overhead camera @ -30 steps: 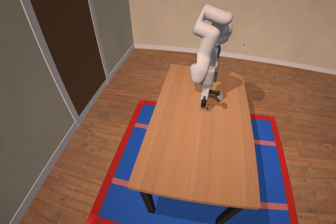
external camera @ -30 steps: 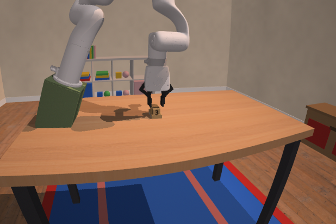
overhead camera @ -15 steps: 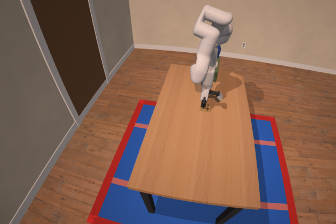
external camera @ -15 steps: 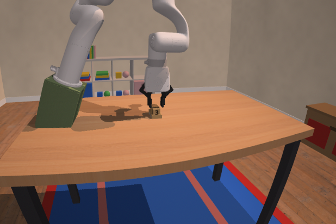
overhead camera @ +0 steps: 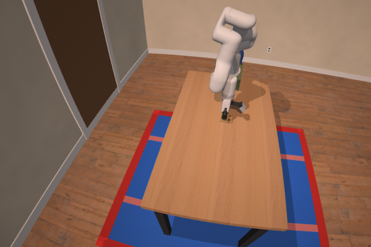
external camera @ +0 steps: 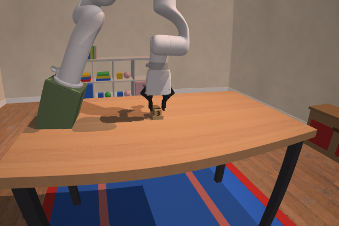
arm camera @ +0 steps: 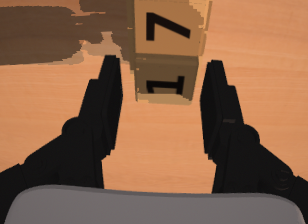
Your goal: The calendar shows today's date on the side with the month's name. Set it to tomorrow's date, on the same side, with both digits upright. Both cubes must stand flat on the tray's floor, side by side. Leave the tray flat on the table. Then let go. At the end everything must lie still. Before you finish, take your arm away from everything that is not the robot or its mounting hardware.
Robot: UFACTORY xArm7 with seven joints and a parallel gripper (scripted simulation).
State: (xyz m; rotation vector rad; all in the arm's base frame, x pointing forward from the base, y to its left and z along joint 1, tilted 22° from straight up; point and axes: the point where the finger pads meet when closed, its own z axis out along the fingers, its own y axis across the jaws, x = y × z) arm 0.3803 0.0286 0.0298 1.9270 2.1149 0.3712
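My gripper [overhead camera: 224, 117] [external camera: 157, 109] [arm camera: 162, 77] points down, partly open and holding nothing. A wooden cube [external camera: 160, 111] in the small wooden tray [external camera: 158, 118] [overhead camera: 223, 122] shows a 3 toward the exterior camera. In the wrist view a wooden cube [arm camera: 167, 48] has a 7 on its bright face and the other cube, below it, has a sideways 1 on its shaded face. A light strip of the tray shows under it. The fingertips stand on either side of the cubes' line, apart from them. The month's name is not readable. The tray looks flat on the table.
The wooden table [overhead camera: 210, 163] [external camera: 205, 136] carries the arm's green base block [external camera: 58, 106] at one end. The arm's shadow falls beside the tray. A shelf [external camera: 123, 60] with toys stands behind the table, and a brown cabinet [external camera: 323, 108] to the right.
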